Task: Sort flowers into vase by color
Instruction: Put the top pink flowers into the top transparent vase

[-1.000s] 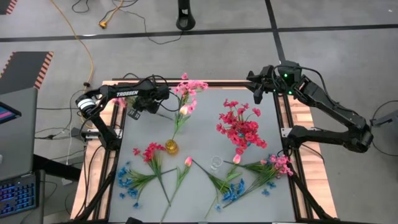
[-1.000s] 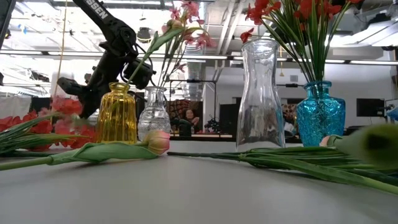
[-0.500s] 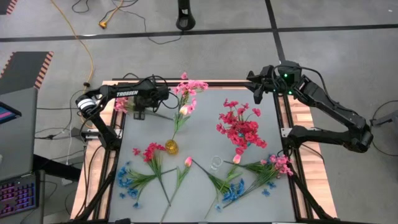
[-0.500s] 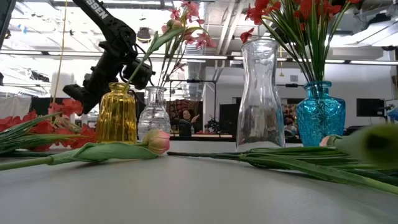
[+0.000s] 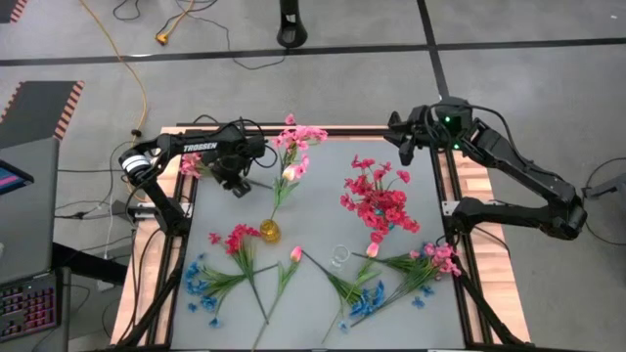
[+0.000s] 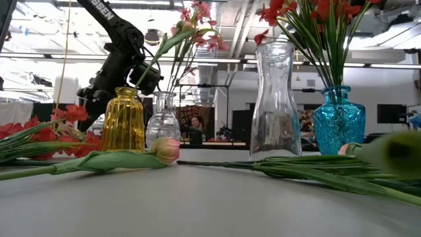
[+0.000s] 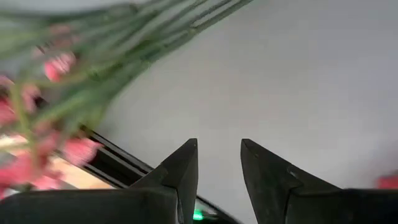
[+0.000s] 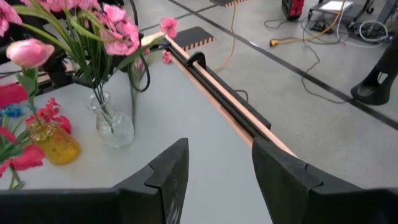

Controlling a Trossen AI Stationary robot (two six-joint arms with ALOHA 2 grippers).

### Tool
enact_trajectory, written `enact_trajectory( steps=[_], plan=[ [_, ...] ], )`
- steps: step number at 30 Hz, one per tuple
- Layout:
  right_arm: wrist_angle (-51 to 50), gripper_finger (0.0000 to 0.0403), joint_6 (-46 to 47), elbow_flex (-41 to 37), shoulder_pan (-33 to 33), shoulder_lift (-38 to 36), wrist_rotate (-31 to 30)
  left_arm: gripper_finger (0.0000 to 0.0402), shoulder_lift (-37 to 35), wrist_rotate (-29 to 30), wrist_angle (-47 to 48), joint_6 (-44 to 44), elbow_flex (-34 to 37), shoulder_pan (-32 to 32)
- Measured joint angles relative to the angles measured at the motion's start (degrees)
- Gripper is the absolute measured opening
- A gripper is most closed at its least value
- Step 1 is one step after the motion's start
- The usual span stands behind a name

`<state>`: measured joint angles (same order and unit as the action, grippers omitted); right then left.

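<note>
Pink sprigs (image 7: 43, 112) blur past the left jaws (image 7: 219, 163), cut off at the frame edge, stems hard to separate. Those jaws stand apart, empty, just beside the clear vase (image 6: 162, 118) of pink blossoms at the far left of the desk (image 5: 323, 186); a second ago they were nearer shut and closer to the stems. Right jaws (image 8: 217, 165) hang open and empty over the far right corner. Loose flowers (image 5: 230, 264) lie along the near edge.
</note>
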<state>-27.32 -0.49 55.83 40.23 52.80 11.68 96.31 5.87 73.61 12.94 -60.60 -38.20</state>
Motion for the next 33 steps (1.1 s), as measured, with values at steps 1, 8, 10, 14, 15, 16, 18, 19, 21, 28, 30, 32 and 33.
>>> enact_trajectory(
  steps=[1,8,10,14,15,16,18,19,21,28,30,32,33],
  plan=[
    [-0.29,0.0203,0.00,0.00,0.00,0.00,0.00,0.0110,0.00,-1.01,-0.01,2.19,0.00,0.00],
    [-1.48,0.0203,0.00,0.00,0.00,0.00,0.00,0.0110,0.00,-2.61,-2.06,13.32,0.00,0.00],
    [-1.46,0.0203,0.00,0.00,0.00,0.00,0.00,0.0110,0.00,-2.61,-3.45,15.97,0.02,0.00],
    [-1.46,0.0203,0.00,0.00,0.00,0.01,0.00,0.0110,0.00,-2.66,-8.00,21.42,0.01,-0.16],
    [-1.46,0.0203,0.00,0.00,0.00,0.00,0.00,0.0110,0.00,-2.64,-9.38,22.78,0.01,-0.17],
    [-1.46,0.0203,0.00,0.00,0.00,0.01,0.00,0.0110,0.00,-2.49,-10.84,24.13,0.02,-0.20],
    [-1.44,0.0203,0.00,0.00,0.00,0.00,0.00,0.0110,0.00,-1.86,-13.40,27.26,0.02,-0.20],
    [-1.44,0.0203,0.00,0.00,0.00,0.00,0.00,0.0110,0.00,-1.71,-14.70,28.71,0.02,-0.22],
    [-1.44,0.0203,0.00,0.00,0.00,0.00,0.00,0.0110,0.00,-1.44,-17.46,30.94,0.02,-0.22],
    [-1.41,0.0203,0.00,0.00,0.00,0.00,0.00,0.0110,0.00,-0.57,-18.85,40.09,0.02,-0.22],
    [-1.42,0.0203,0.00,0.00,0.00,0.00,0.00,0.0110,0.00,-0.44,-18.85,42.54,0.02,-0.22],
    [-1.41,0.0203,0.00,0.00,0.00,0.00,0.00,0.0110,0.00,0.71,-18.85,45.83,0.02,-0.22],
    [-1.41,0.0203,0.00,0.00,0.00,0.00,0.00,0.0110,0.00,1.53,-18.86,47.62,0.02,-0.22]
  ],
)
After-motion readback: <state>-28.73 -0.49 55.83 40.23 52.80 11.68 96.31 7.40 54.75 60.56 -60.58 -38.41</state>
